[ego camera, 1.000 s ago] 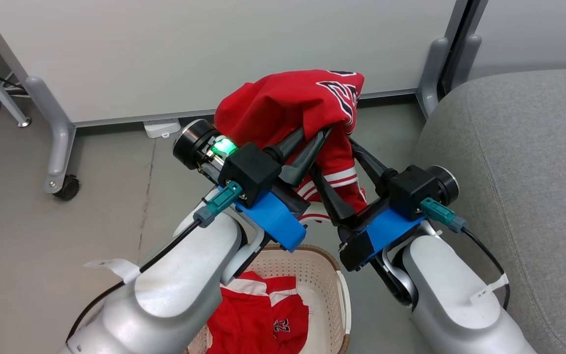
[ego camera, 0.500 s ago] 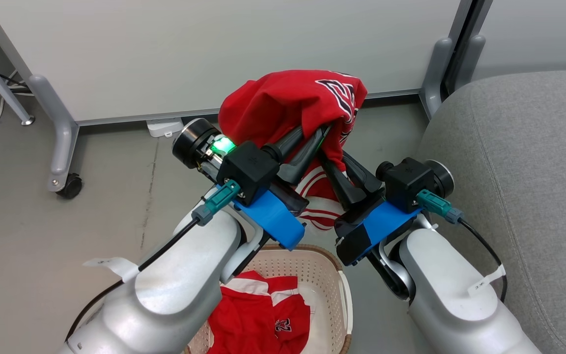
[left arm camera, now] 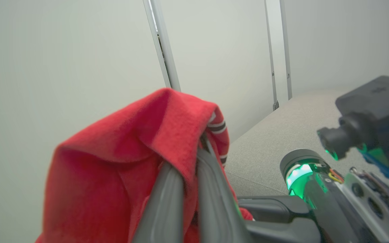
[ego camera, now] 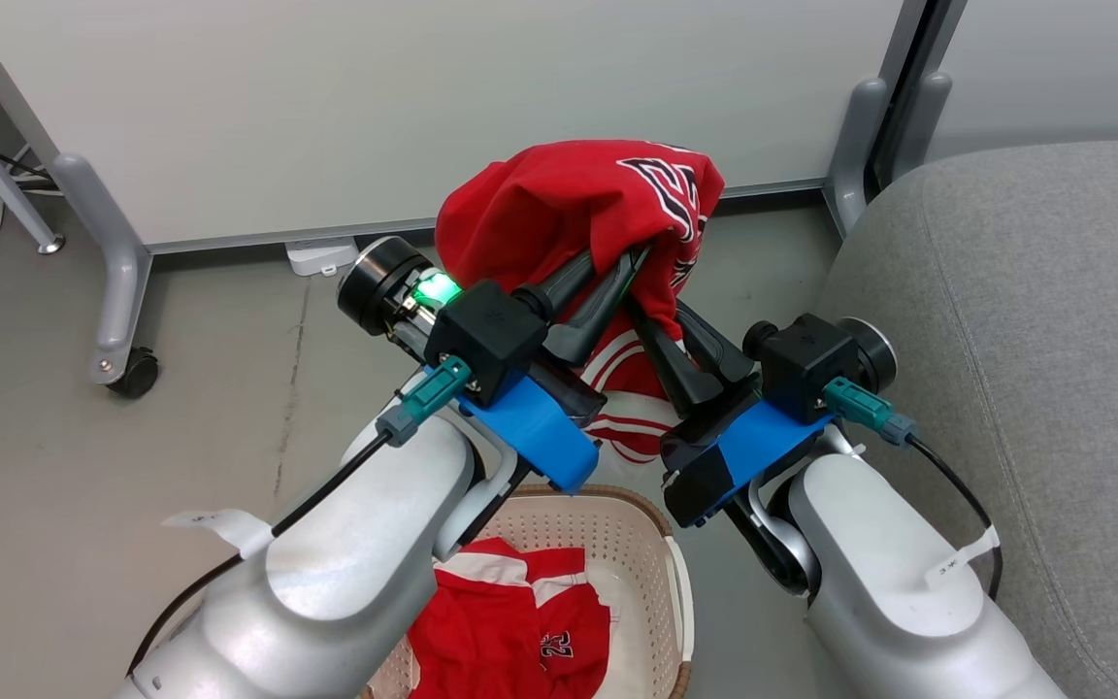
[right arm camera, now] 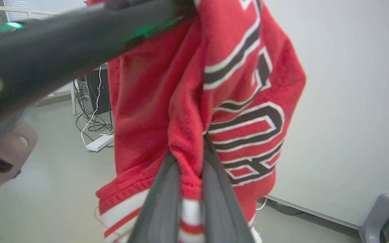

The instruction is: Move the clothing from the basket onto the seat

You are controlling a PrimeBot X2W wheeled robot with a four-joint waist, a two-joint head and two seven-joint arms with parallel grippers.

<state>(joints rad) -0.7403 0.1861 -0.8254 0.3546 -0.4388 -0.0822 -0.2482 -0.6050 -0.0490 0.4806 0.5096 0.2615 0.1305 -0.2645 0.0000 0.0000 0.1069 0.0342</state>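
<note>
The left gripper (ego camera: 623, 260) and the right gripper (right arm camera: 188, 153) each pinch a fold of one red garment (ego camera: 559, 204). It is bunched over their fingertips above the far side of the basket (ego camera: 661, 529), with its length hanging downward. The seat (ego camera: 1025, 320) lies to the right of the basket, nearer the right arm, so the transfer should run rightward; a second red garment (ego camera: 510, 621) lies inside the basket.

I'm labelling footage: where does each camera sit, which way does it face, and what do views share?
Head view: on the head, facing down at the cream perforated plastic basket and light-grey fabric sofa; both pale forearms show.
Left wrist view: along the left gripper's fingers, towards white panel and sofa.
Right wrist view: along the right gripper's fingers, towards floor and panel.
Shared: the lifted red soft-fabric garment, pinched by both grippers.
</note>
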